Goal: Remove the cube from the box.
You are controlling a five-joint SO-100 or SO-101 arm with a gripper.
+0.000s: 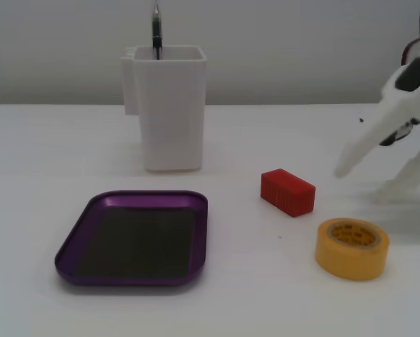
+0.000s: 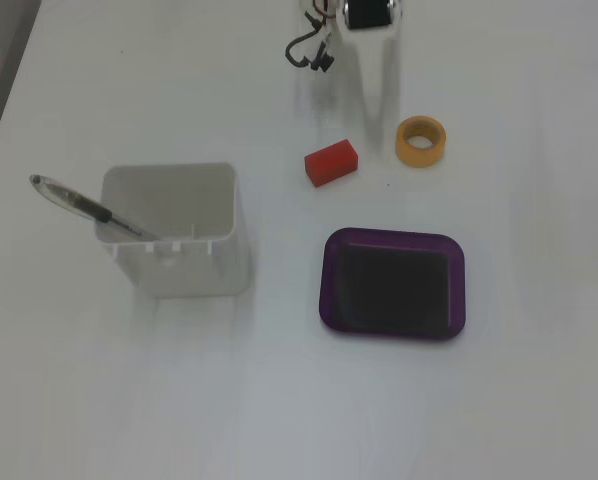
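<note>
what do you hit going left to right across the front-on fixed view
purple box → white container holding a pen → red cube → yellow tape roll → gripper, open

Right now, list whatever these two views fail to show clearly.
- Tool: open, but its rear is cut off by the right edge of a fixed view; seen from above in the other, the white fingers blur into the white table.
- Pen: lower end hidden inside the white container.
- Yellow tape roll: printing inside the core too small to read.
</note>
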